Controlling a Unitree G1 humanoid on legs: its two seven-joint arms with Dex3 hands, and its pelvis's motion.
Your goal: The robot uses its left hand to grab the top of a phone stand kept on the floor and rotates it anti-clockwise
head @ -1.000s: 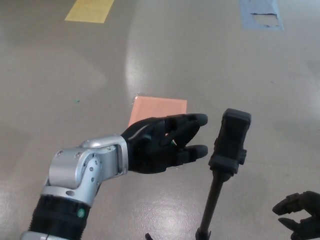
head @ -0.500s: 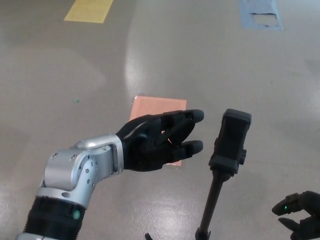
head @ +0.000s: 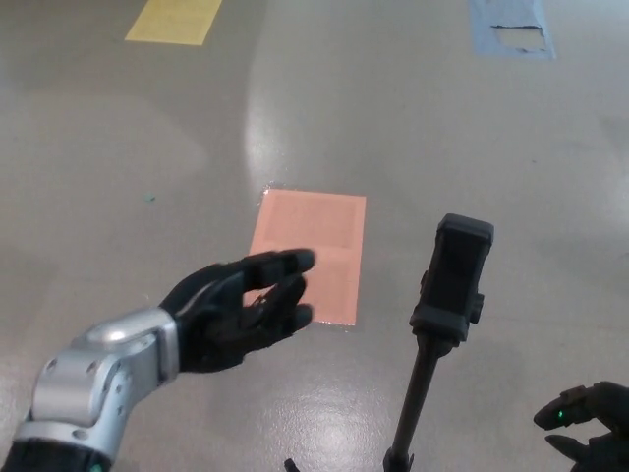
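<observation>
Black, open-fingered and empty, left hand (head: 241,315) poised well apart from phone stand (head: 447,305) upright on grey floor (head: 118,147) beside orange rectangle (head: 313,251); best brought level with the clamp head, closed squarely, then turned without tipping the pole.

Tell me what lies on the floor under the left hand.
Under the left hand lies grey floor and the near left corner of an orange patch. The hand hides that corner's edge; the rest shows clear.
</observation>
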